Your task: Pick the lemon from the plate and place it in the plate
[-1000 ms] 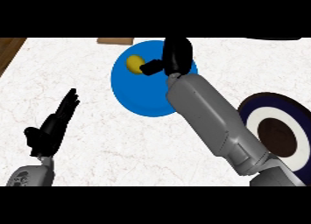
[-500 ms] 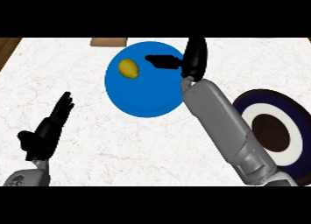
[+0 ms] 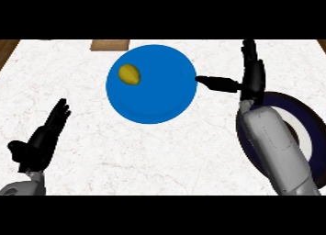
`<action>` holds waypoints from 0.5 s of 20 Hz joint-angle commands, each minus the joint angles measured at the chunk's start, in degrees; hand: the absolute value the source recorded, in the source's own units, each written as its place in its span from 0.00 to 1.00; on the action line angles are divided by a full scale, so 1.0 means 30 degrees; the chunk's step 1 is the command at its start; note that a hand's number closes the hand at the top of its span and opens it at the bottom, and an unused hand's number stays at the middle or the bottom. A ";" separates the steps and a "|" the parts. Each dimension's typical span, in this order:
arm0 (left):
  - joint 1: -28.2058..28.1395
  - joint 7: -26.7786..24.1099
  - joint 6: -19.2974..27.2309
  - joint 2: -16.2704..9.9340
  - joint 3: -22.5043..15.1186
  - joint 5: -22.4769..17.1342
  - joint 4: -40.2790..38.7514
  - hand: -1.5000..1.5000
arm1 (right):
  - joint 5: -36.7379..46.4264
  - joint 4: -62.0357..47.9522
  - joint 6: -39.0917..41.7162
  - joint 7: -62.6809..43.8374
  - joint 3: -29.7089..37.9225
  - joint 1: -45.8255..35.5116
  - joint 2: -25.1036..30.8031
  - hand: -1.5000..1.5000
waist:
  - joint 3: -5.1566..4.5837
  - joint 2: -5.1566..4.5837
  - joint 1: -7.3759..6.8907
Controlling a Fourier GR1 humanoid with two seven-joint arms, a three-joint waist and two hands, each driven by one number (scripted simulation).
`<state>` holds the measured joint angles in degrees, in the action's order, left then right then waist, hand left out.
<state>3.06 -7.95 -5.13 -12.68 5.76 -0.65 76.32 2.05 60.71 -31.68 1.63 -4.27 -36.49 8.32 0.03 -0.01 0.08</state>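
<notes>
White marble counter (image 3: 158, 147) bears blue plate (image 3: 152, 98) with lemon (image 3: 129, 74).

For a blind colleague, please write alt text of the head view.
A lemon lies on a blue plate; the open right hand is beside the plate's right edge. The left hand rests open at lower left.

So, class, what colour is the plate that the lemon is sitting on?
Solid blue: the plate under the lemon shows best in the head view.
</notes>
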 commanded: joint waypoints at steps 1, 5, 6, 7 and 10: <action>-0.0105 0.0792 0.0607 0.0604 -0.0364 0.0280 0.0990 0.50 | -0.1306 0.1540 0.3080 0.1548 0.0868 0.2139 0.1823 0.00 | -0.0001 0.0031 0.0027; 0.0947 -0.0507 0.0244 0.0396 0.0149 0.0416 -0.1232 0.50 | -0.1057 0.1996 0.4204 0.2588 0.0817 0.3892 0.2038 0.00 | -0.0013 -0.0002 0.0038; 0.0123 -0.0329 0.0200 0.0545 0.0013 0.0330 -0.0234 0.50 | -0.1090 0.0014 0.4595 0.3544 0.1387 0.3027 0.2042 0.00 | -0.0008 -0.0018 -0.0106; -0.0574 -0.0956 0.0227 0.0602 -0.0329 0.0833 -0.0186 0.50 | -0.1077 0.0281 0.4520 0.4580 0.1328 0.4040 0.1750 0.00 | -0.0007 -0.0011 -0.0093; -0.0123 0.1101 -0.0550 -0.0101 0.0403 -0.0149 0.1244 0.50 | -0.0963 -0.0379 0.5452 0.4560 0.1965 0.3730 0.2282 0.00 | -0.0007 0.0003 -0.0111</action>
<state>3.50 -7.55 -5.23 -11.84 5.89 0.17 76.81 -0.81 61.17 -18.41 12.32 -0.12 -26.97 14.16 0.01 -0.02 -0.11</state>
